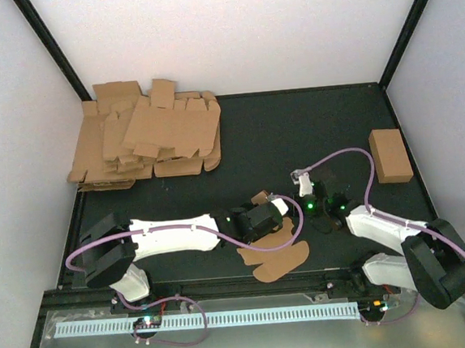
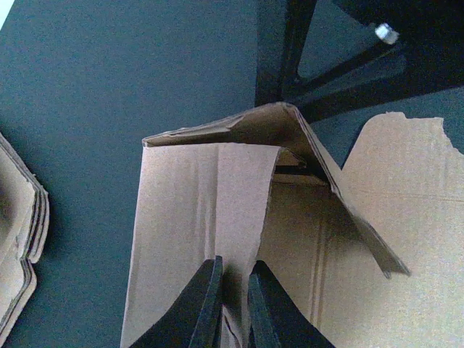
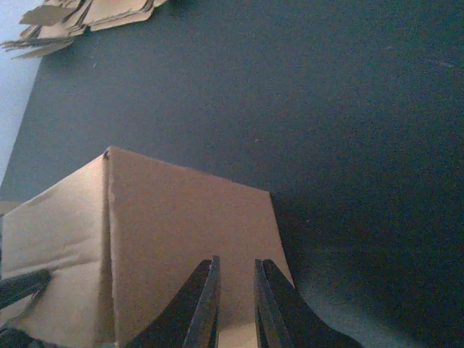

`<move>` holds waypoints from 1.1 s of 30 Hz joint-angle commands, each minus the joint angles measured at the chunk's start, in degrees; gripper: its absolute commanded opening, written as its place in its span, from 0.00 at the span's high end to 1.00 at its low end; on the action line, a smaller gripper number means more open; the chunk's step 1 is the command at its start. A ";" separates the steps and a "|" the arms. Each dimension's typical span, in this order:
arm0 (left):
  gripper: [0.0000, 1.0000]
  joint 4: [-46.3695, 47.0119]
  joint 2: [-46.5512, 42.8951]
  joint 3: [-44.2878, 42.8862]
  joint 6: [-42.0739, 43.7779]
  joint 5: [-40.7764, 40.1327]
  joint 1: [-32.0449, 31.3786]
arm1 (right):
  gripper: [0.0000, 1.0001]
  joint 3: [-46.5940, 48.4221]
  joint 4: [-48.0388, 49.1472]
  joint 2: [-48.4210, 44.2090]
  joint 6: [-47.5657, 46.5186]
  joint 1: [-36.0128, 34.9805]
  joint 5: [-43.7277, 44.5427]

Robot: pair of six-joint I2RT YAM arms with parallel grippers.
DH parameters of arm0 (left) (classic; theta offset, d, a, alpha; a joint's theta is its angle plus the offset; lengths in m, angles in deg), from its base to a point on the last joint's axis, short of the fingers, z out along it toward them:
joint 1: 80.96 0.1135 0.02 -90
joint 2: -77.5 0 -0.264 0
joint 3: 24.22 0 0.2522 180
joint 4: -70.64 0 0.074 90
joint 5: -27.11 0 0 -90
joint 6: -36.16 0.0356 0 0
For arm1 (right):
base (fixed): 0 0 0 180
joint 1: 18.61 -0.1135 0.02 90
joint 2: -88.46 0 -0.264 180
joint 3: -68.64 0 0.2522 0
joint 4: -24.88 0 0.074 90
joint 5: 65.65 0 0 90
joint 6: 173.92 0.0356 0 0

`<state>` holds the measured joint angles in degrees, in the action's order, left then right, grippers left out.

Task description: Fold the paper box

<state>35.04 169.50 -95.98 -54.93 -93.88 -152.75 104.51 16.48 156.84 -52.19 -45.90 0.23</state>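
The left arm stretches level from lower left toward frame centre, its left hand pinched on a panel of the paper box. The right arm bends in from lower right, the right hand with fingers nearly together.

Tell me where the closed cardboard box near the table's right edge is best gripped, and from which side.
Probably grip the closed cardboard box across its two long sides, coming straight down from above. It lies flat on a broad face, clear of everything else, and its shorter width runs left to right, so a tool's fingers would most likely span it there.
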 commanded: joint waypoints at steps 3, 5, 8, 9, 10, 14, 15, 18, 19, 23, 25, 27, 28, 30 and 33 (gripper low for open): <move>0.89 -2.72 1.83 -0.93 -0.60 3.65 -0.90 | 0.83 -1.28 3.60 0.18 -2.50 -0.75 -6.51; 0.89 -2.77 1.84 -1.02 -0.59 3.82 -0.98 | 0.83 -1.44 4.40 1.36 -2.27 -1.28 -6.72; 0.89 -2.75 1.86 -1.01 -0.53 3.99 -0.98 | 0.82 -1.92 5.88 2.66 -1.82 -1.90 -6.99; 0.89 -2.74 1.87 -0.98 -0.56 4.04 -0.97 | 0.81 -2.04 5.96 2.74 -1.85 -2.08 -7.04; 0.89 -2.74 1.86 -0.91 -0.58 4.08 -0.98 | 0.81 -2.11 5.86 2.73 -2.11 -2.30 -6.99; 0.89 -2.52 1.77 -0.63 -0.43 4.09 -0.98 | 0.74 -2.52 3.74 1.15 -3.67 -2.56 -4.79; 0.89 -2.55 1.75 -0.63 -0.41 4.09 -0.98 | 0.72 -2.96 3.44 0.33 -4.07 -2.52 -3.96; 0.89 -2.03 1.53 -0.31 -0.10 4.43 -0.98 | 0.67 -5.13 4.63 -2.26 -4.81 -2.51 -3.26; 0.89 -1.79 1.37 -0.26 0.01 4.64 -0.94 | 0.67 -5.96 5.42 -2.81 -4.92 -2.51 -3.20; 0.89 -1.39 1.23 -0.34 0.45 4.71 -0.93 | 0.63 -8.84 9.99 -4.05 -4.67 -2.93 -3.72; 0.89 -1.45 1.24 -0.57 0.70 4.76 -0.98 | 0.56 -9.45 11.42 -4.72 -4.76 -3.56 -3.66; 0.89 -1.45 1.33 -0.62 0.89 4.79 -0.98 | 0.52 -10.30 13.24 -5.43 -5.55 -4.22 -3.78; 0.89 -1.40 1.33 -0.63 1.03 4.78 -0.98 | 0.50 -10.59 13.96 -5.66 -5.92 -4.48 -3.67; 0.89 -1.28 1.25 -0.63 1.08 5.04 -0.97 | 0.49 -11.09 15.41 -5.93 -6.23 -4.78 -3.47; 0.89 -0.89 0.98 -0.58 1.17 5.75 -0.98 | 0.49 -10.20 16.21 -4.98 -6.91 -4.87 -3.29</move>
<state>34.27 169.53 -95.98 -54.18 -93.05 -153.10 93.50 26.98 151.79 -57.05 -50.23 -2.39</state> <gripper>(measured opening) 0.111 0.510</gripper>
